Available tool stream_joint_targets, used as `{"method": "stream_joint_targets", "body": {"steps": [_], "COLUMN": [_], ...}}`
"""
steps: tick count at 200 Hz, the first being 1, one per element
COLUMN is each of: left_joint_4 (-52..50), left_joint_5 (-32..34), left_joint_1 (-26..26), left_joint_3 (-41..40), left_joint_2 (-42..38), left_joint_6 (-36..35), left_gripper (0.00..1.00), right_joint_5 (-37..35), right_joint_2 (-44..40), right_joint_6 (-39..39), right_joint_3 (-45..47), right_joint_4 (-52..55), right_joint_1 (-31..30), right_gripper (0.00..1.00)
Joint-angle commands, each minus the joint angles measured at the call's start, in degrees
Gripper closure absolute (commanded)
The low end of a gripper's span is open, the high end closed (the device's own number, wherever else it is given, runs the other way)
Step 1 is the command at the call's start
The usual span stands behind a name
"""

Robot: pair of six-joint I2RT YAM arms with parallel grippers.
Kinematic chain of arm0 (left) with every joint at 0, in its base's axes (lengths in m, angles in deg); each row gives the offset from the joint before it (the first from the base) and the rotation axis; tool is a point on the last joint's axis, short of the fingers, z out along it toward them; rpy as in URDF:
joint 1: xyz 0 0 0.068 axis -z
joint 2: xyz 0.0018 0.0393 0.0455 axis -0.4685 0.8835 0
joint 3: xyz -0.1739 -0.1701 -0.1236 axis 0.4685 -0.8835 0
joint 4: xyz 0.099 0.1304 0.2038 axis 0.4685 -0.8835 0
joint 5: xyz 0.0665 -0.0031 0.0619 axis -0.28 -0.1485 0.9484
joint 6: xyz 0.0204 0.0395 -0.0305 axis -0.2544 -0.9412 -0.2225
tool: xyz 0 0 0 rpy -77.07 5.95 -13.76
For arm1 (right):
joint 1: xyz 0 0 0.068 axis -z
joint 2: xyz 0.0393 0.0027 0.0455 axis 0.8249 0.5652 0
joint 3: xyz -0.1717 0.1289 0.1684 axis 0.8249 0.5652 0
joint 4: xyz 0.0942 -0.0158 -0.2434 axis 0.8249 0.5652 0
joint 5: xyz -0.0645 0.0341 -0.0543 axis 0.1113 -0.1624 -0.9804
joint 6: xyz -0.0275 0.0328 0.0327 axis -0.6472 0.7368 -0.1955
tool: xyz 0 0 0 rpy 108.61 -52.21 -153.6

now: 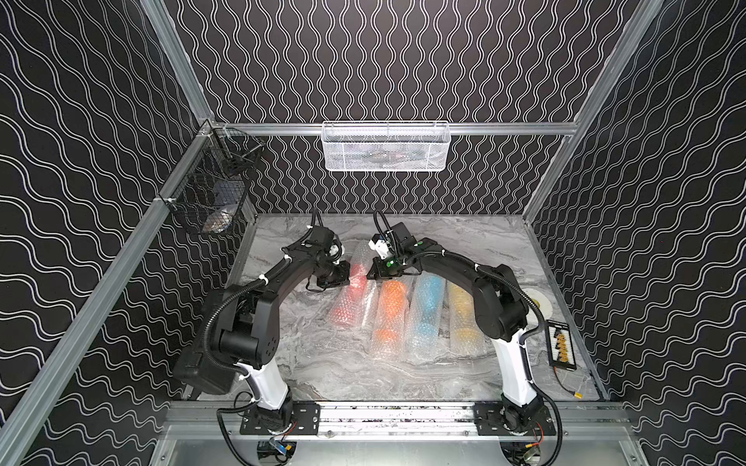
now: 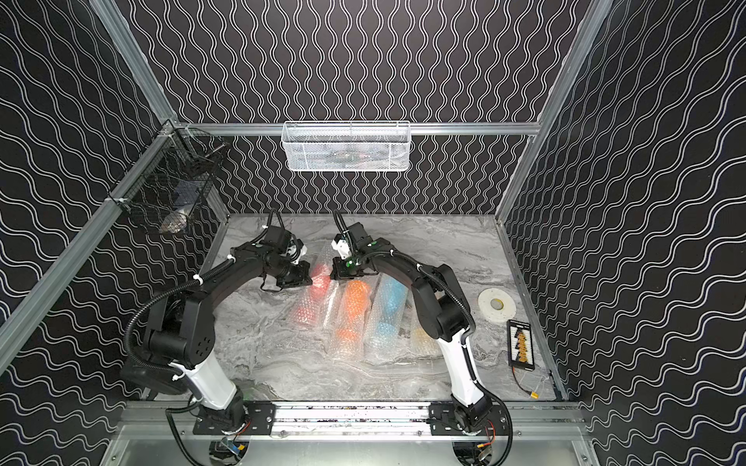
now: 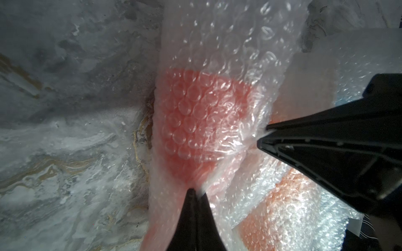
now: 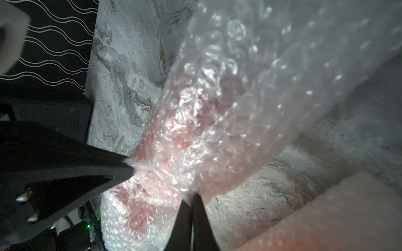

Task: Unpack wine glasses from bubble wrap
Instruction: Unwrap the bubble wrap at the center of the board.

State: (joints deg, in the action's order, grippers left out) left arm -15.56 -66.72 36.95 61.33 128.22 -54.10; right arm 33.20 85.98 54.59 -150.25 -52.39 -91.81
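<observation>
Four wine glasses [image 1: 393,306] are lying side by side around the middle of the surface [image 1: 476,242], each in bubble wrap [image 1: 420,343]. You are pinching the tube around the red goblet [image 3: 195,121], nearest the left edge, from both sides: left fingers [image 3: 192,196] and right fingers [image 4: 196,203] are both clamping film. Pulling apart is risking a tear, or dragging the goblet into the orange one [image 3: 282,206] just beside it.

red glass [image 1: 357,280]: red, pinkish under the wrap
orange glass [image 1: 393,300]: orange
blue glass [image 1: 430,296]: light blue
yellow glass [image 1: 459,302]: yellow
bubble wrap [image 3: 228,43]: clear, with round dimples
tabletop [image 1: 323,363]: grey marble pattern, thin gold veins
walls [image 1: 383,60]: black, with white wavy lines
</observation>
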Motion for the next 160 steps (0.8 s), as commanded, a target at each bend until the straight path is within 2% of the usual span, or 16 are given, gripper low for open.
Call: {"method": "stream_joint_targets", "body": {"steps": [1, 160], "left_joint_4": [-3.95, -2.86], "left_joint_5": [3.56, 1.36], "left_joint_1": [-1.12, -4.58], "left_joint_3": [-0.71, -3.86], "left_joint_2": [-0.89, -2.14], "left_joint_6": [-0.61, 0.21], "left_gripper": [1.00, 1.00], "right_joint_5": [-3.43, -1.72], "right_joint_2": [-0.63, -0.47], "right_joint_6": [0.39, 1.53], "right_joint_3": [0.33, 1.23], "right_joint_4": [0.44, -0.92], "right_joint_1": [0.81, 1.76], "right_gripper": [0.95, 0.95]}}
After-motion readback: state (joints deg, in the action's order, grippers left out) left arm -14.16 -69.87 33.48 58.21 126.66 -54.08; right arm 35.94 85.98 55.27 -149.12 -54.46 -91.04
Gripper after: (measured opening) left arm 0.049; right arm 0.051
